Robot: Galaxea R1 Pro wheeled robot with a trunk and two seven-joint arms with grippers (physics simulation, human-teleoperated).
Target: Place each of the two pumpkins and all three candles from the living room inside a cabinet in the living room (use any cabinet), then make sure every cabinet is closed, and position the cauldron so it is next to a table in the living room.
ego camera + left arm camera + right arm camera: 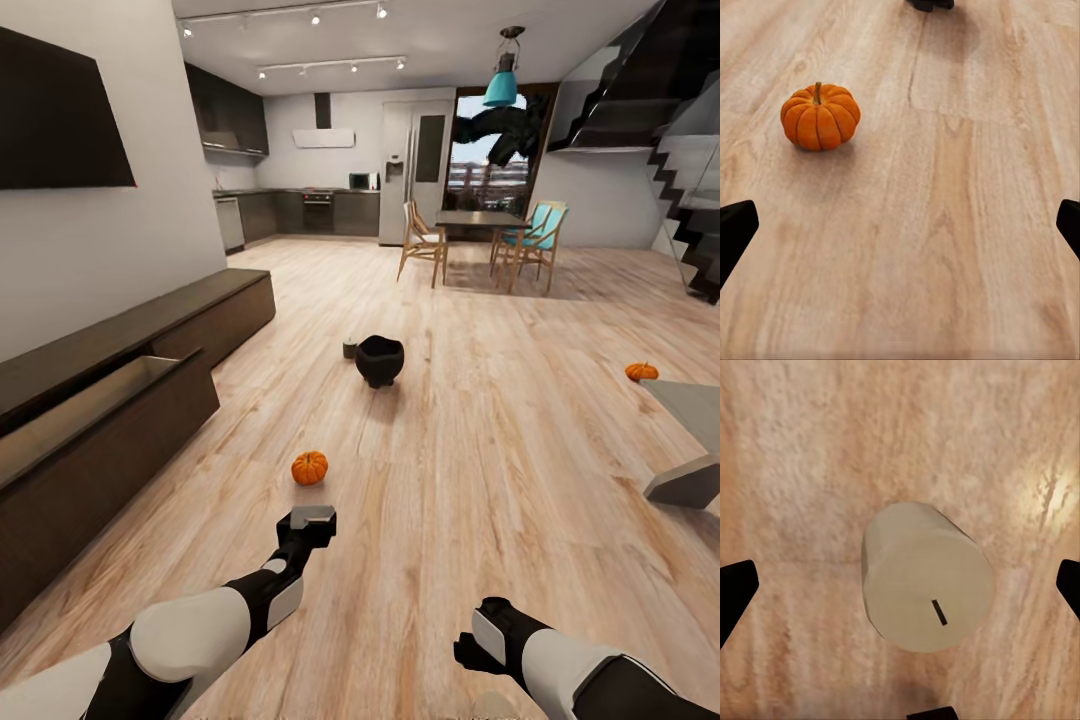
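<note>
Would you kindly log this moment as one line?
left gripper: open, facing pumpkin | right gripper: open above candle | cabinet drawer: open

The head view looks forward and down from high on the robot, along the plank floor point(480, 420) toward a distant kitchen, both arms entering at its lower edge. The left wrist view sits low, facing forward over the floor, close to a pumpkin point(820, 116); the head view shares that pumpkin point(309, 467) and the cauldron point(380, 360) beyond it, whose base point(930, 4) just shows. The right wrist view points steeply down, very near a candle point(926, 577)
</note>
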